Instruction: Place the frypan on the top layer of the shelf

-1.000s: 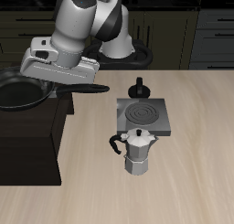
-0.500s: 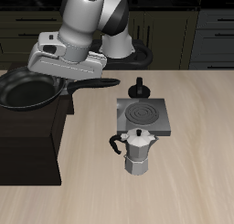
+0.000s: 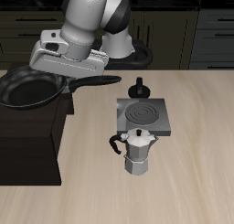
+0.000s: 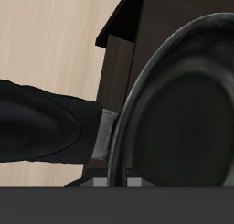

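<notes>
**Gripper over the frypan's handle at the shelf top**

Gripper (image 3: 69, 67) sits low over the frypan (image 3: 29, 89), right where the long black handle (image 3: 91, 82) meets the bowl. Its fingertips are hidden behind the grey hand housing in the exterior view and show only at the bottom edge of the wrist view, so whether the jaws are clamped on the handle or slack cannot be told for sure.

The pan lies level on or just above the flat top of the shelf (image 3: 32, 145), near the shelf's back corner; contact between pan and wood is hard to judge. Its handle juts out past the shelf's edge over the pale table (image 3: 183, 191). In the wrist view the pan's glossy rim (image 4: 137, 100) curves close by, the handle (image 4: 46, 127) runs off from it, and a corner of the shelf (image 4: 123, 36) shows beyond against the table.

Beside the shelf stands a square grey stove plate (image 3: 141, 116) with a spiral burner, and a moka pot (image 3: 137, 152) stands just before it, nearer the table's front edge. A small black knob-like object (image 3: 139, 87) stands behind the stove plate.
</notes>
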Available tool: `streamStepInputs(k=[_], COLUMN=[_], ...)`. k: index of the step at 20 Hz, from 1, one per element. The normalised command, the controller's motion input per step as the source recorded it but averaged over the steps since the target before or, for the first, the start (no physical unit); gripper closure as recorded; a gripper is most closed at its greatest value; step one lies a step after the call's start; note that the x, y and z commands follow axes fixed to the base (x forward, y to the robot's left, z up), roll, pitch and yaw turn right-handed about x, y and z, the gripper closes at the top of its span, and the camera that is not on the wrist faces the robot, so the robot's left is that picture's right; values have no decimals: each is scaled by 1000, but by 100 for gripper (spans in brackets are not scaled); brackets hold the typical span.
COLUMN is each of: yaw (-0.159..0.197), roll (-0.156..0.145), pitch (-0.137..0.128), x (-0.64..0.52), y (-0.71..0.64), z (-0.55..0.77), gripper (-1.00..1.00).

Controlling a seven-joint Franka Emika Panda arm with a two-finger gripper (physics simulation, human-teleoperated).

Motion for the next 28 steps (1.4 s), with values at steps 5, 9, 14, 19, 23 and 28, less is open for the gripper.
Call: streamStepInputs(k=[5,9,14,19,23,28], yaw=[19,20,12,13,7,-7], roll=[3,12,22,14,10,21], pitch=[-2,-9,-7,-19,-16,-8], x=[-14,-89,-53,-67,-49,-44], y=[257,396,274,268,200,300], z=[118,150,116,164,116,48], gripper=[100,100,100,100,100,100])
